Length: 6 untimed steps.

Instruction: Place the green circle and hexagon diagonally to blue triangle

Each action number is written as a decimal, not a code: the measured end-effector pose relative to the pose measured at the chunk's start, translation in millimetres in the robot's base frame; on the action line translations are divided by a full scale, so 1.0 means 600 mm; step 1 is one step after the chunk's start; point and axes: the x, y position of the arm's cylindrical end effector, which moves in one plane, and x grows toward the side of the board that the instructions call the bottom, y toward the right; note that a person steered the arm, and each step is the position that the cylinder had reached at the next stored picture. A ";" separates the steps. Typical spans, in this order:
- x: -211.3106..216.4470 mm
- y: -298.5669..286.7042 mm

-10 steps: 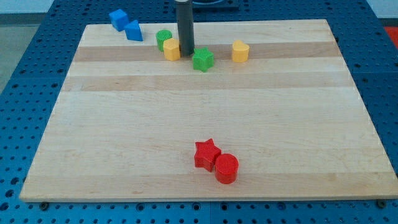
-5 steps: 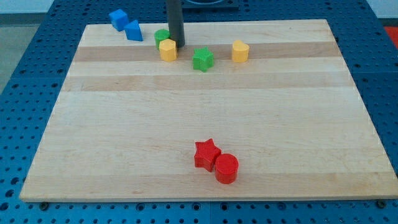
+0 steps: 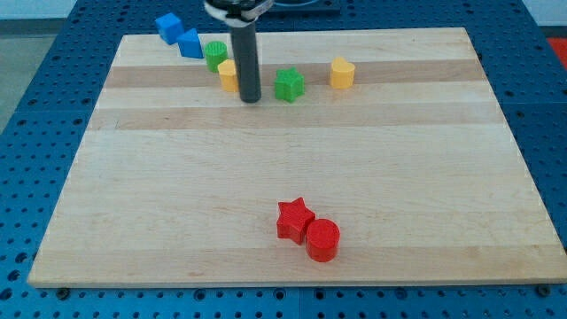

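Two blue blocks, a cube and the blue triangle, lie left of our tip; the green circle sits nearer, the yellow hexagon touching it. We have no fingers. Next, we judge, nudge the hexagon leftward.

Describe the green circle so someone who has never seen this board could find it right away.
Start at the wooden board's top-left corner, where two blue blocks sit. The green circle lies just right of the blue triangle, above the yellow hexagon beside my tip. It is round, unlike the pointed green star farther right.
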 end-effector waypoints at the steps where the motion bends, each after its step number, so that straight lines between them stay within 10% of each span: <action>1: -0.002 -0.087; 6: -0.074 -0.108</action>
